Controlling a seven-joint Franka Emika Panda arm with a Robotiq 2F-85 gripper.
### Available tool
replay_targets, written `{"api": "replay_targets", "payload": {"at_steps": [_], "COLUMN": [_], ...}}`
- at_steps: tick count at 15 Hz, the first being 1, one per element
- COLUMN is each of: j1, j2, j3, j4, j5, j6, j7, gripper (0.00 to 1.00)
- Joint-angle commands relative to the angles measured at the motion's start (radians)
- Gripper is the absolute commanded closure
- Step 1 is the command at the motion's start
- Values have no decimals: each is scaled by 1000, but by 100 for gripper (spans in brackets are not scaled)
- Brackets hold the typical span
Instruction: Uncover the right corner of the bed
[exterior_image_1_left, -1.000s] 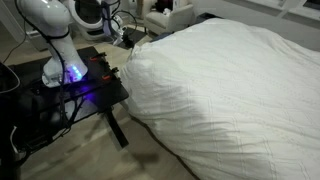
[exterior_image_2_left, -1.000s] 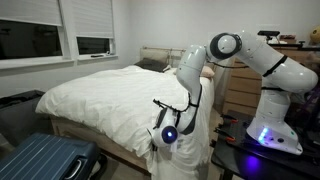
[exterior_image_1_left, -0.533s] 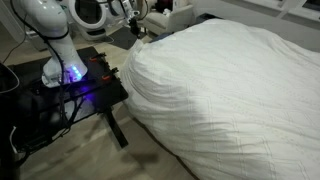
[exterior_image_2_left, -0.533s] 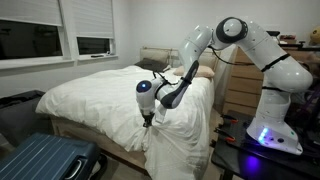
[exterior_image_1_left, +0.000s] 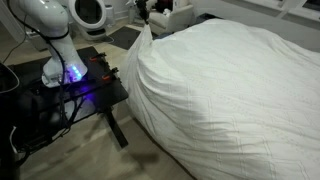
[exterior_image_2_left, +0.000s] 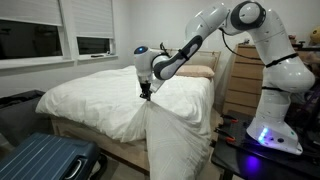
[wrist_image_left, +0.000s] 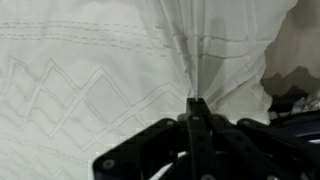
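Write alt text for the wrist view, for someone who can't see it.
The black gripper, jaws shut, pinches a fold of the white duvet, which fills nearly the whole view with quilted stitching. Fabric gathers into vertical pleats above the pinch.

Arm (exterior_image_2_left: 205, 30) outstretched high, claw (exterior_image_2_left: 147, 96) closed

- A home bedroom: a large bed (exterior_image_2_left: 85, 100) under a rumpled white duvet (exterior_image_1_left: 230, 90) fills the room.
- Pillows (exterior_image_2_left: 197, 72) lie at the bed's head.
- Windows (exterior_image_2_left: 40, 35) with blinds stand behind the bed.
- A wooden dresser (exterior_image_2_left: 238, 85) stands beside the bed, and a blue suitcase (exterior_image_2_left: 45, 158) at its foot.
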Motion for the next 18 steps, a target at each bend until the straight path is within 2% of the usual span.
{"api": "replay_targets", "payload": {"at_steps": [1, 6, 10, 18], "j1": [25, -19, -90, -251], "j2": [-133, -189, -200, -90], "j3": [-114, -243, -310, -427], "j4": [-8, 44, 113, 404], "j5": [1, -62, -101, -123], "j6": [-40, -51, -48, -37], "j7": [1, 56, 71, 79], "gripper": [100, 100, 100, 100]}}
